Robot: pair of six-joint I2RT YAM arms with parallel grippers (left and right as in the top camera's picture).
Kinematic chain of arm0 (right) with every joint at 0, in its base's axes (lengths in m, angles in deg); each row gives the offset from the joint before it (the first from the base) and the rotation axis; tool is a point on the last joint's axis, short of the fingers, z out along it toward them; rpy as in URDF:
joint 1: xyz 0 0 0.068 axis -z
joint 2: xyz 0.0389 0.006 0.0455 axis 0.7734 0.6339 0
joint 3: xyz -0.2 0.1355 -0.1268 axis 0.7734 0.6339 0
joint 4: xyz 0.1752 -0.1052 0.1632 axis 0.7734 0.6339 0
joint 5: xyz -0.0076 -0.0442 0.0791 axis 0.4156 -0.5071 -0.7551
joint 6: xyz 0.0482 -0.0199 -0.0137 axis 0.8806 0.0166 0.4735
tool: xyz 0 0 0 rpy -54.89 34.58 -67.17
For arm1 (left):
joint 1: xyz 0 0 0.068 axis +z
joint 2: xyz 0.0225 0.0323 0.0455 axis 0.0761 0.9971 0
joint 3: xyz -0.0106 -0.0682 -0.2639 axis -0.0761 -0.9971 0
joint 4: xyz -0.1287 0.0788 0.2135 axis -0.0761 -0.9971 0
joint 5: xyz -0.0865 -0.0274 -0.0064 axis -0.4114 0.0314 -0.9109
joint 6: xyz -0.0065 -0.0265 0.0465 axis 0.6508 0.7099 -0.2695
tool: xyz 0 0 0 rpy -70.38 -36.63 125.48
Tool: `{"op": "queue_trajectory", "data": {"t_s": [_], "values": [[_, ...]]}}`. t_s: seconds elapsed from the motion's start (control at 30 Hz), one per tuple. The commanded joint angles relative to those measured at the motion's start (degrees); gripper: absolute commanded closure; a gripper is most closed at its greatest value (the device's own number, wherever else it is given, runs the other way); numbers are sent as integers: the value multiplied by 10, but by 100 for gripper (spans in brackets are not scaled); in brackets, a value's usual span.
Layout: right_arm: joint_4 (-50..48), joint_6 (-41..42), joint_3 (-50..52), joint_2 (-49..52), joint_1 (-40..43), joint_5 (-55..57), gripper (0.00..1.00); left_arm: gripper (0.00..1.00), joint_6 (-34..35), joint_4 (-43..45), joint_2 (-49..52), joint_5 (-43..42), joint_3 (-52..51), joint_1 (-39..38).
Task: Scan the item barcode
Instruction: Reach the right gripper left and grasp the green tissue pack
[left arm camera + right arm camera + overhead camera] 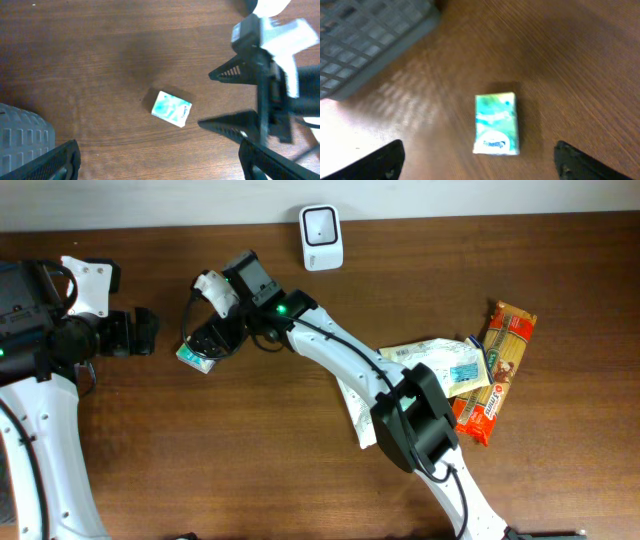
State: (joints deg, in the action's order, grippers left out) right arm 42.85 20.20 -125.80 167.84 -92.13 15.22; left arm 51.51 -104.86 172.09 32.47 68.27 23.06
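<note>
Overhead: right gripper [210, 340] above small teal carton [196, 358] on table [150, 460], well apart from white scanner [321, 237]; left gripper [140, 332] nearby. Left wrist: its jaws wide apart, empty. Right wrist: jaws apart, carton flat between them, ungripped. No scan evident; grasp and presentation probably remain.

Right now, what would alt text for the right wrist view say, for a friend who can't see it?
A small green-and-white box lies flat on a brown wooden table, free of the open right gripper, whose dark fingers show wide apart at the bottom corners. A grey gridded thing fills the top left corner.
</note>
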Motion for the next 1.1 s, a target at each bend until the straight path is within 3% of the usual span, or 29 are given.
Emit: {"op": "queue_trajectory", "data": {"t_s": [0.0, 0.17, 0.3, 0.37, 0.43, 0.5, 0.53, 0.57, 0.73, 0.93, 1.0, 1.03, 1.07], "values": [[-25, -10, -6, 37, -3, 4, 14, 1, -7, 0, 0, -9, 1, -2], [-57, -70, -6, 110, -45, 22, 23, 1, -7, 0, 0, -9, 1, -2], [-74, -69, -5, 132, -69, 80, 38, 1, -7, 0, 0, -9, 1, -2], [-62, -69, -5, 136, -69, 113, 52, 1, -7, 0, 0, -9, 1, -2], [-47, -68, -6, 136, -66, 112, 58, 1, -7, 0, 0, -9, 1, -2], [-30, -68, -9, 132, -64, 112, 70, 1, -7, 0, 0, -9, 1, -2], [-11, -68, -16, 124, -61, 112, 88, 1, -7, 0, 0, -9, 1, -2], [-2, -69, -19, 117, -59, 112, 96, 1, -7, 0, 0, -9, 1, -2], [64, -68, -21, 51, -56, 113, 96, 1, -7, 0, 0, -9, 1, -2], [258, 44, -21, -9, -31, 111, 96, 1, -7, 0, 0, -9, 1, -2], [254, 52, -21, -9, -26, 110, 96, 1, -7, 0, 0, -9, 1, -2], [217, 45, -21, -9, -26, 110, 91, 1, -7, 0, 0, -9, 1, -2], [163, 14, -21, -8, -27, 111, 51, 1, -7, 0, 0, -9, 1, -2]]}}
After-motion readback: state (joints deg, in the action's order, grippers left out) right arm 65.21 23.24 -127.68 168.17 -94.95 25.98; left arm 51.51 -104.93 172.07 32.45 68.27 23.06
